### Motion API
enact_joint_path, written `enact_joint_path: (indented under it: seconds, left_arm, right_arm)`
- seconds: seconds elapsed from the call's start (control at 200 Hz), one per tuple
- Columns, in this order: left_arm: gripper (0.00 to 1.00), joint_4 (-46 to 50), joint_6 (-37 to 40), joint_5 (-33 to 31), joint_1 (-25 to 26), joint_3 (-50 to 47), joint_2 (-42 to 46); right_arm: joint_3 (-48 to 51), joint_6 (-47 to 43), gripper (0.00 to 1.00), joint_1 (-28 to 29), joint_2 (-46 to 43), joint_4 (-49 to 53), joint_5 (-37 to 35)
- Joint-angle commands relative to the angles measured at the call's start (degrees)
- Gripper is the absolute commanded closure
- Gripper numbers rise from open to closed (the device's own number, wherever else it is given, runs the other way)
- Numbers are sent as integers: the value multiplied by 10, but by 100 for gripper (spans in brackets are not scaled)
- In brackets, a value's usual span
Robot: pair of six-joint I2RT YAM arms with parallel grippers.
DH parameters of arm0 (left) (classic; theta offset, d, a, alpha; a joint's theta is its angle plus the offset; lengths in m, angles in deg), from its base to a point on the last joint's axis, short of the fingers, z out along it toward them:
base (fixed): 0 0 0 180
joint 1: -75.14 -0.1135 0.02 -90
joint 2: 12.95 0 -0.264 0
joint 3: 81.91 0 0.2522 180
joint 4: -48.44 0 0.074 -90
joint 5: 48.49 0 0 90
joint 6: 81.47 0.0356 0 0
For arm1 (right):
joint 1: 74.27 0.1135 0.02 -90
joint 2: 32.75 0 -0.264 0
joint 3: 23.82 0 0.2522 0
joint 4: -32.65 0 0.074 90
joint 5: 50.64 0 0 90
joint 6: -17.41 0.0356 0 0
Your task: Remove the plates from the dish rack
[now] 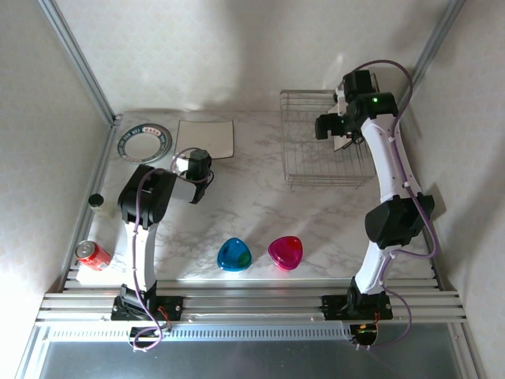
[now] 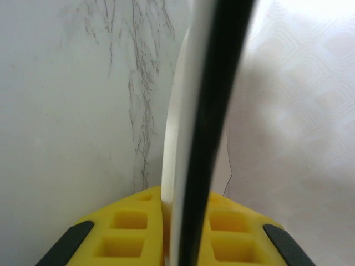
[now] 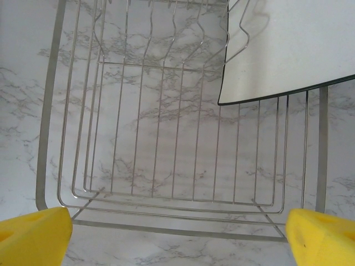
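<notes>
right wrist: thin wire dish rack (image 3: 47, 122), glossy pale square plate (image 3: 288, 50).

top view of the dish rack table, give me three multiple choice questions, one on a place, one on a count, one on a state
1. How many translucent dishes sit at the near edge? A) one B) two C) four
2. Where does the round plate lie? A) far left of the table B) near right corner C) dead centre
3. The right gripper is: A) open over the dish rack B) shut on a mug C) shut on a spoon
Key: 1 B, one blue, one pink; 2 A, it lies in the far-left corner; 3 A, its yellow fingers stand wide apart above the wires.
</notes>
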Motion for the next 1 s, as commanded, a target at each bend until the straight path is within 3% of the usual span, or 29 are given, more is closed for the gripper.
enact_joint_path:
  seconds: [0.0,0.36,0.436,0.686,0.991]
  left_arm:
    - [98,-36,-3,3,-3,-9,14]
    - [77,-51,-10,0,-6,-52,32]
    - [66,-54,-11,3,-7,-61,35]
    - [48,-63,-11,20,-14,-80,43]
    - [20,11,31,39,-23,-77,81]
  right_arm:
    - [-14,-3,1,7,4,11,8]
    - [3,-1,1,9,-7,0,12]
    - [8,-1,1,10,-9,-2,12]
    - [21,1,1,10,-17,-10,13]
    - [33,4,1,10,-21,-21,17]
